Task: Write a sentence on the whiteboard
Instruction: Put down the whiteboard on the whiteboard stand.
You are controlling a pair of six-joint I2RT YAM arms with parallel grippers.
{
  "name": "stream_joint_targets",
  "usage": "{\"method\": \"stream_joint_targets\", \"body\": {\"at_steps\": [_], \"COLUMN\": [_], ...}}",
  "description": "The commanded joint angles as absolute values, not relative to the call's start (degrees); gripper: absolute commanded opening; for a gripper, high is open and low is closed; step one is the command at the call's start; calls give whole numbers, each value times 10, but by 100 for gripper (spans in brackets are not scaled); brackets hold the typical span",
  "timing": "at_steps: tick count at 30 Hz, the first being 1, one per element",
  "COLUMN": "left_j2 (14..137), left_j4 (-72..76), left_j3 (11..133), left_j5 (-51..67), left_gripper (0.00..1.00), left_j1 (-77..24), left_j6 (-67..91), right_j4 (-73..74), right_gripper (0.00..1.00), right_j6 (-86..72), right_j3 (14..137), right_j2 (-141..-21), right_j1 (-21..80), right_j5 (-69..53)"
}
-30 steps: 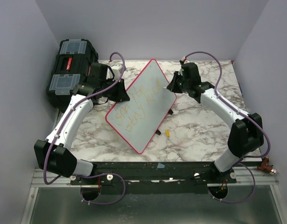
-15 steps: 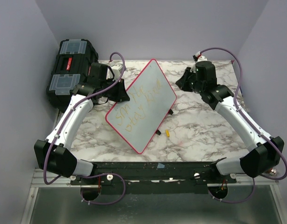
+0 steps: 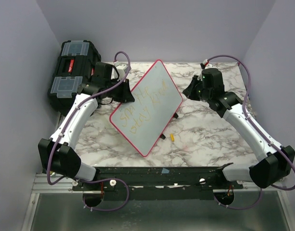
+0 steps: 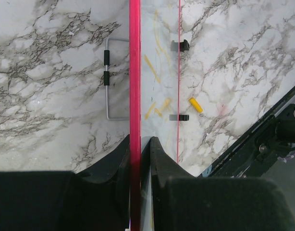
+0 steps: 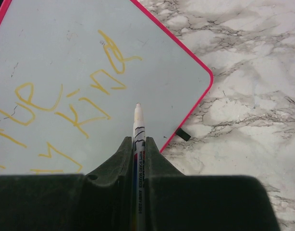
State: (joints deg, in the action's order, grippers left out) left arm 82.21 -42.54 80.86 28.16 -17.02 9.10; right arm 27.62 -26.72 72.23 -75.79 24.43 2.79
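At the far left sits a black toolbox (image 3: pixel 72 72). Beside it the left hand (image 4: pixel 139 144) is clamped on the pink frame of the whiteboard (image 3: pixel 146 108), propping it tilted over the middle of the marble worktop (image 3: pixel 200 137), the sentence (image 3: pixel 140 107) in yellow on its face. A yellow cap (image 3: pixel 172 137) lies near the board's near edge. The right hand (image 5: pixel 138 144) is closed on a marker (image 5: pixel 137 126), tip clear of the board. If the left grip slips, the board could tip and smear the letters.
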Motion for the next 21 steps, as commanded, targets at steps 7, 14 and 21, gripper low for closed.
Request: {"method": "stream_joint_targets", "body": {"at_steps": [7, 14, 21], "left_j2": [860, 858, 858], "left_j4": [-419, -418, -426], "left_j3": [835, 815, 822], "left_j5": [243, 228, 219], "left_gripper": [9, 22, 30], "left_j1": [-177, -177, -177], "left_j6": [60, 73, 72], "right_j4": [299, 299, 298], "right_gripper": [1, 1, 1], "right_j6": [-277, -277, -276], "right_j3": [709, 708, 703], "right_j2": [-733, -734, -733], "right_j1": [248, 248, 248], "right_j5": [49, 51, 53]}}
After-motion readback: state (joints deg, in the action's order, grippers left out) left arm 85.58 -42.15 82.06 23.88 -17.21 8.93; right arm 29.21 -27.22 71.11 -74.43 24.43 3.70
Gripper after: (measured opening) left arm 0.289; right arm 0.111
